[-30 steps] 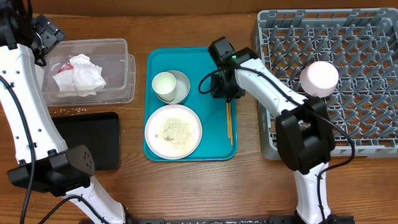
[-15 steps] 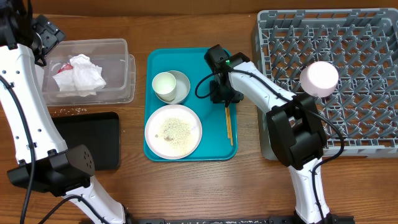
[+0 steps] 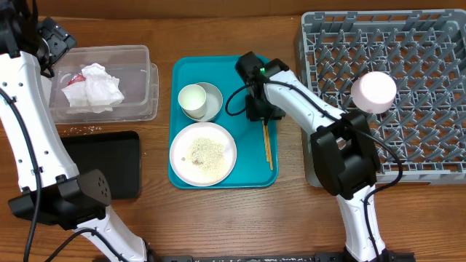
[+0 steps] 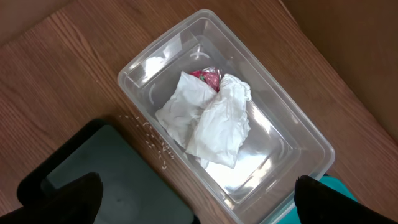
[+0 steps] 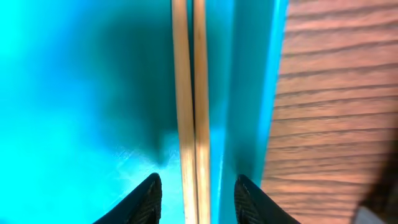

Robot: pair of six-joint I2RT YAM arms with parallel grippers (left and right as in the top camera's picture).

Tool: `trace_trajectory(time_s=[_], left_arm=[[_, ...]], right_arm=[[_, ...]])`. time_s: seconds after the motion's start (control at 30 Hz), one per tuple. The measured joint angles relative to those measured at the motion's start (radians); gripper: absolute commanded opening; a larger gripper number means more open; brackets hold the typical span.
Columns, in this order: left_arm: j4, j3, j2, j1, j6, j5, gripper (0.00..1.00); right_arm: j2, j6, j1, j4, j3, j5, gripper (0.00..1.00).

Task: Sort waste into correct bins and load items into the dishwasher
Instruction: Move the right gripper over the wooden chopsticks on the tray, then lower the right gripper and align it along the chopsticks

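Left jaws spread wide above the clear tub [image 4: 292, 134] at the far left of the surface [image 3: 291, 218]. Crumpled napkins [image 4: 211, 118] and a red wrapper scrap [image 4: 208, 76] lie inside it. Loose rice grains [image 4: 152, 138] are scattered on the wood between the tub and the black tray [image 4: 106, 180]. Teal tray [image 3: 218, 69] mid-surface: white cup [image 3: 192, 100] nested in pale grey bowl [image 3: 214, 98], white plate [image 3: 227, 138] with more rice on it, chopsticks [image 5: 189, 93] along the tray's right edge. Right jaws part-way apart, straddling the chopsticks, a gap either side. Pinkish bowl [image 3: 374, 91] sits in the grey dish rack [image 3: 429, 44], far right.
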Motion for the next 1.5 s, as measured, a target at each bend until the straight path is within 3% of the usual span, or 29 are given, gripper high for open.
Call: trace_trajectory(time_s=[0.37,0.93,1.5], left_arm=[[0.000,0.000,0.000,0.000,0.000,0.000,1.00],[0.000,0.000,0.000,0.000,0.000,0.000,1.00],[0.000,0.000,0.000,0.000,0.000,0.000,1.00]], right_arm=[[0.000,0.000,0.001,0.031,0.032,-0.023,0.40],[0.000,0.000,0.005,0.127,-0.065,-0.039,0.40],[0.000,0.000,0.006,0.022,0.000,-0.003,0.40]])
